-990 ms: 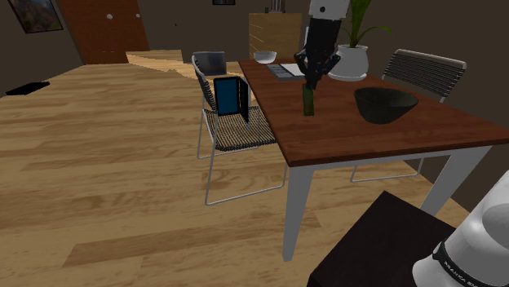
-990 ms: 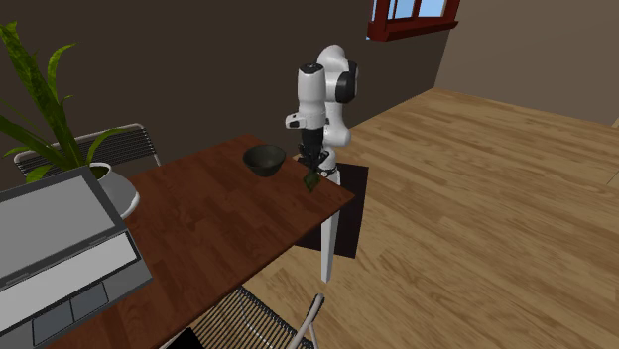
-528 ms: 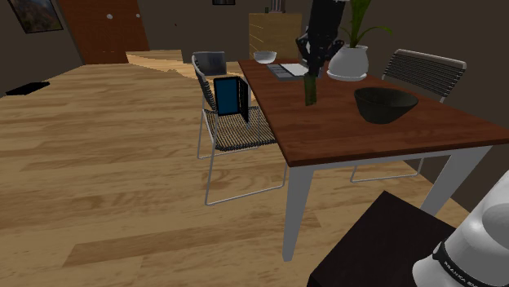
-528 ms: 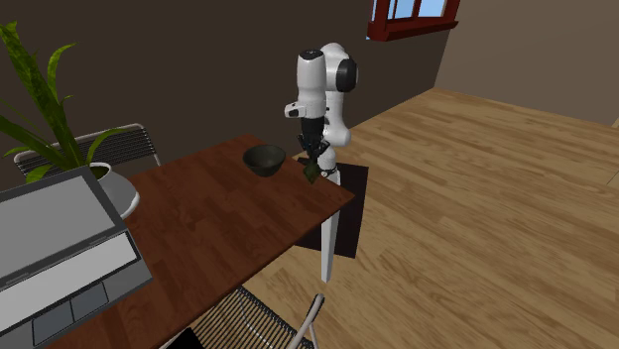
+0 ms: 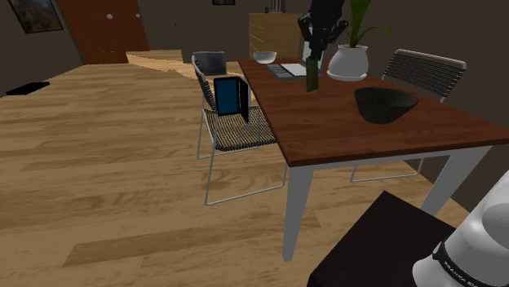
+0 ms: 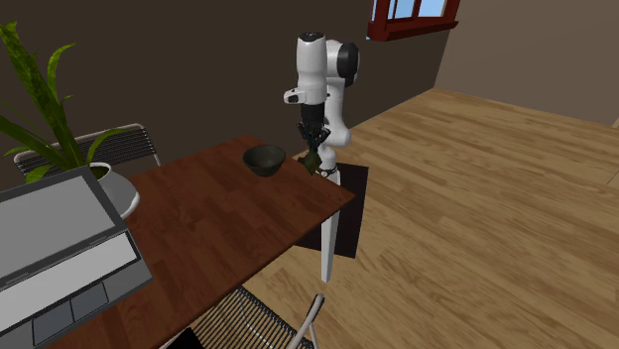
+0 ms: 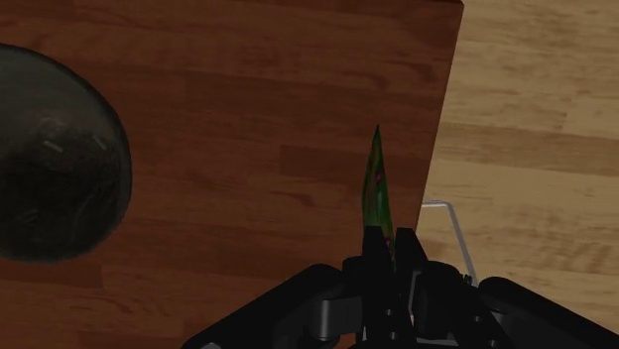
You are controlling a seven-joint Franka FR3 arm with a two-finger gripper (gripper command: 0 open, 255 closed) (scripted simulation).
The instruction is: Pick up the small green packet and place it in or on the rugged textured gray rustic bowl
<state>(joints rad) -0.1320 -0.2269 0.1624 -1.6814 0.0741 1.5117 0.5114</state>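
The tool [image 7: 387, 246] is clamped on the packet [image 7: 377, 183], its two black fingers [image 7: 372, 243] pressing the packet's near end from either side. In the shoulder view the tool [image 5: 315, 54] and packet [image 5: 312, 76] sit higher than a second ago: then the packet's lower end was down at the desk top, level with the bowl, and now it hangs clear of the desk [image 5: 351, 134], above the bowl's rim height. The second exterior view tells the same, with the tool [image 6: 310, 149] and packet [image 6: 311, 163] lifted and the white arm drawn more upright. The bowl [image 5: 385, 104] has not moved.

The packet is thin and flat. In the wrist view it shows edge-on, a narrow green sliver with reddish marks, tapering to a point away from the tool. In the shoulder view it reads as a slim, upright, dark green strip.

The packet is beside the bowl [image 7: 50, 159], apart from it and not over it, nearer the desk's edge than the bowl is. The bowl [image 6: 264, 159] is dark grey, round and rough-surfaced, and stands on the red-brown wooden desk [image 6: 218, 218].
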